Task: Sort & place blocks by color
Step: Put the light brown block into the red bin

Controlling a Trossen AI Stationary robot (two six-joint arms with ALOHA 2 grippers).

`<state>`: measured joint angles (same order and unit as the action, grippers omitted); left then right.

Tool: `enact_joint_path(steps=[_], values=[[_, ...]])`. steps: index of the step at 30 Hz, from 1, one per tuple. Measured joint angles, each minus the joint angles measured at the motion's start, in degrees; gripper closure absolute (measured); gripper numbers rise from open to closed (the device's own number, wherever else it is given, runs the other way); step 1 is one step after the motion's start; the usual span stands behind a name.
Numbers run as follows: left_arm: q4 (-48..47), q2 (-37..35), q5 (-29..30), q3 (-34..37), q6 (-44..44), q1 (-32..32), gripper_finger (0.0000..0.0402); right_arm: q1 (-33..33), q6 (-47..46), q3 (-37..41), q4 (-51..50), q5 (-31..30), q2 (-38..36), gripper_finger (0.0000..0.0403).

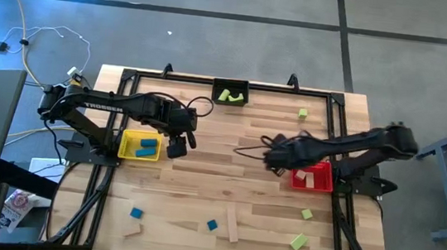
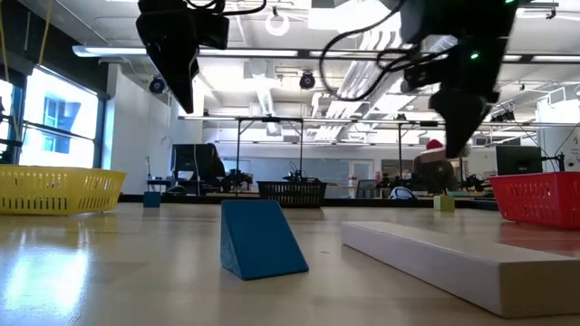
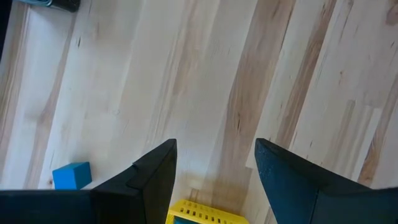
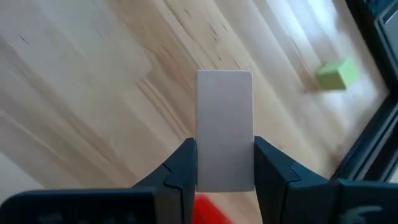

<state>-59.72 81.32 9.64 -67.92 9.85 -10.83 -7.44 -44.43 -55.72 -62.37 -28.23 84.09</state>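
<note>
My right gripper [image 4: 224, 152] is shut on a plain wooden block [image 4: 224, 118] above the table, just left of the red bin [image 1: 312, 178]. My left gripper [image 3: 216, 149] hangs open with nothing between its fingers, above bare table beside the yellow bin [image 1: 140, 145], which holds blue blocks. Loose on the tabletop lie blue blocks [image 1: 136, 212] [image 1: 212, 224], green blocks [image 1: 302, 112] [image 1: 306, 214] [image 1: 298, 242] and wooden bars [image 1: 232, 226] [image 1: 132, 230]. The black bin [image 1: 230, 92] holds green blocks. My right gripper pinches the wooden block by its two long sides [image 4: 205, 162] between the two fingers, near one end. The rest of the block sticks out past the fingertips. The fingers slant downward, and the block is lifted clear of the table.
A black frame [image 1: 335, 128] borders the work area. In the low view a blue wedge [image 2: 261, 238] and a wooden bar [image 2: 444, 263] lie near the front edge. Bare wood lies in the table's middle between the two arms.
</note>
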Motion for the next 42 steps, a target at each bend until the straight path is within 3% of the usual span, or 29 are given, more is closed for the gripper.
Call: enact_joint_path(steps=[9,14,22,32,39,42], values=[[0.0,0.0,-0.01,0.0,-0.02,0.0,0.0197,-5.24,-15.77,9.61,0.05,0.27,-15.88,0.0308],[0.0,0.0,-0.01,0.0,-0.75,0.0,0.0197,-8.99,-23.28,13.5,-0.24,4.61,-21.03,0.0308],[0.0,0.0,-0.01,0.0,-2.58,0.0,0.0197,-14.96,-33.52,16.52,-3.59,10.21,-22.6,0.0308],[0.02,0.0,-0.01,0.0,-2.58,0.0,0.0199,-18.49,-36.78,16.63,-3.2,16.43,-22.58,0.0308],[0.02,0.0,-0.03,0.0,-2.58,0.0,0.0199,-19.37,-37.91,16.6,-3.13,21.81,-22.58,0.0207],[0.02,0.0,-0.02,0.0,-2.58,0.0,0.0199,-19.37,-40.2,16.6,-3.08,24.75,-22.58,0.0181]])
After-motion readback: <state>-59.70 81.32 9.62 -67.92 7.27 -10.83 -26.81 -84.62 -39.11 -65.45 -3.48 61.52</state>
